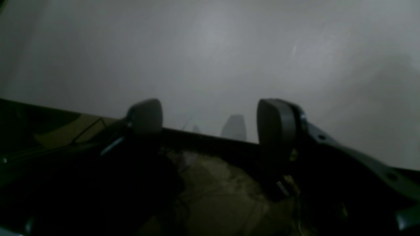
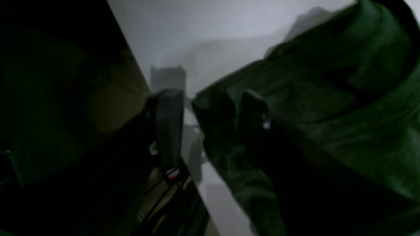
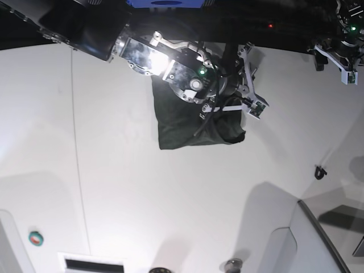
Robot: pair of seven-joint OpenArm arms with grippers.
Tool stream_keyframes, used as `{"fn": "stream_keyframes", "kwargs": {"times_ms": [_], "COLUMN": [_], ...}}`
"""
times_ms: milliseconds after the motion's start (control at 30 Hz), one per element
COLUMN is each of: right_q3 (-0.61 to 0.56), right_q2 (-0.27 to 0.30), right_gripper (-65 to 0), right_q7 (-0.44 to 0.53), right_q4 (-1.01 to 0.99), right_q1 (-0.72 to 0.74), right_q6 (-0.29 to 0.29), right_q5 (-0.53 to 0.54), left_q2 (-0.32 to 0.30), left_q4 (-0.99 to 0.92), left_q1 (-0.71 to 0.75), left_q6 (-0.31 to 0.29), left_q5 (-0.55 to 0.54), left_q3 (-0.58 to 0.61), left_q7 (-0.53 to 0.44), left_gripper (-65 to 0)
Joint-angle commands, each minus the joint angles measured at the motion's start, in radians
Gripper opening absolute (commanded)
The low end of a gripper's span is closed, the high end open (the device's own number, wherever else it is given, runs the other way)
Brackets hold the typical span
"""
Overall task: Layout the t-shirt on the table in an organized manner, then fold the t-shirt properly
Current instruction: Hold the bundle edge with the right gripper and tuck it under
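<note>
- The t-shirt lies on the table, bunched into a rough dark green rectangle close to the table's far edge, roughly midway along it.
- The right gripper is at the t-shirt's far edge; its arm reaches across the top of the cloth in the base view.
- In the right wrist view its jaws stand apart. One finger is over bare white table just beside the cloth; the other is dark against the green folds, and nothing is pinched between them.
- The left gripper is well apart from the t-shirt, at the table's far corner.
- Its jaws are spread wide with only bare table between the two dark pads.
</note>
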Motion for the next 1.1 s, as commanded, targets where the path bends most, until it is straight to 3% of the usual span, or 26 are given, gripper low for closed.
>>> {"fn": "stream_keyframes", "kwargs": {"times_ms": [0, 367, 567, 733, 1067], "right_q3": [0.003, -0.077, -0.078, -0.08, -0.081], "right_q2": [-0.022, -0.068, -0.068, -0.068, -0.067], "right_gripper": [-36.8, -36.8, -47.9, -53.3, -53.3], "right_q7": [0.015, 0.107, 0.107, 0.105, 0.105], "right_q4": [-0.003, -0.219, -0.233, -0.233, -0.236], "right_q1": [0.018, 0.072, 0.072, 0.072, 0.07], "right_q6": [0.001, 0.001, 0.001, 0.001, 0.001], "right_q5": [0.002, 0.001, 0.001, 0.001, 0.001], "left_q2": [-0.015, -0.015, -0.018, -0.017, -0.017], "left_q4": [0.013, 0.003, -0.04, -0.04, -0.04], "left_q1": [0.005, 0.004, -0.003, -0.004, -0.004], "left_q6": [0.007, 0.007, 0.007, 0.007, 0.007], "left_q5": [-0.007, -0.007, -0.007, -0.007, -0.007], "left_q3": [-0.006, -0.006, -0.008, -0.006, -0.006], "left_q7": [-0.018, -0.018, -0.02, -0.02, -0.02], "left_gripper": [-21.6, -21.6, -21.6, -21.6, -21.6]}}
